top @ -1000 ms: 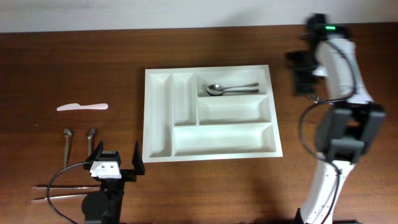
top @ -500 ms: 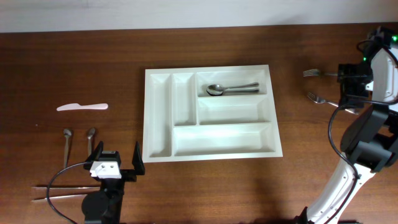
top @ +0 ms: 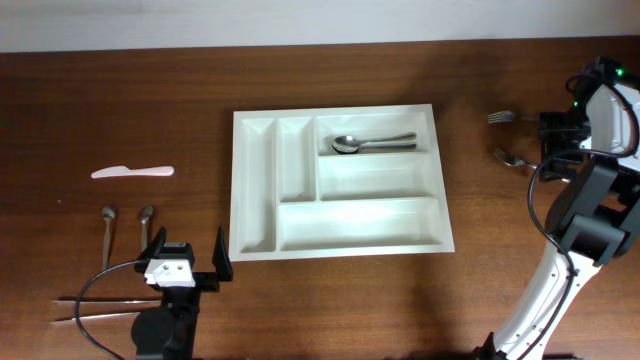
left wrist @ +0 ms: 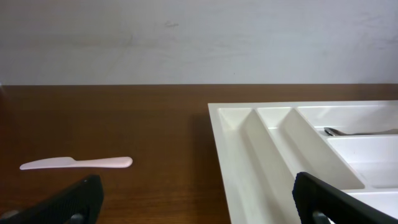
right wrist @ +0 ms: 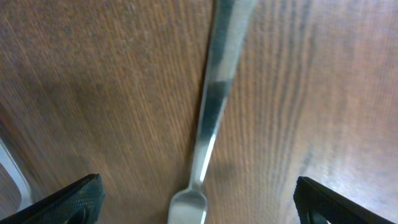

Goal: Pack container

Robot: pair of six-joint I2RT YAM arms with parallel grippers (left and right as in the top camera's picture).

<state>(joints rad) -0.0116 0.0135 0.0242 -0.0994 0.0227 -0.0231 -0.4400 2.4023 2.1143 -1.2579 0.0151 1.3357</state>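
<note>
The container is a white compartment tray in the middle of the table, with spoons in its top right compartment. My right gripper is open at the far right, low over two forks. In the right wrist view a fork handle runs between the open fingers, untouched. My left gripper stands open at the front left, just left of the tray. The left wrist view shows the tray's left rim and a pale plastic knife ahead of the left gripper.
The pale plastic knife lies at the left. Two small spoons lie below it. Thin metal sticks lie near the front left edge. The second fork lies just left of my right gripper.
My right arm has swung from beside the tray's back right corner out to the right edge, and now sits over the forks. The left arm has not moved.
</note>
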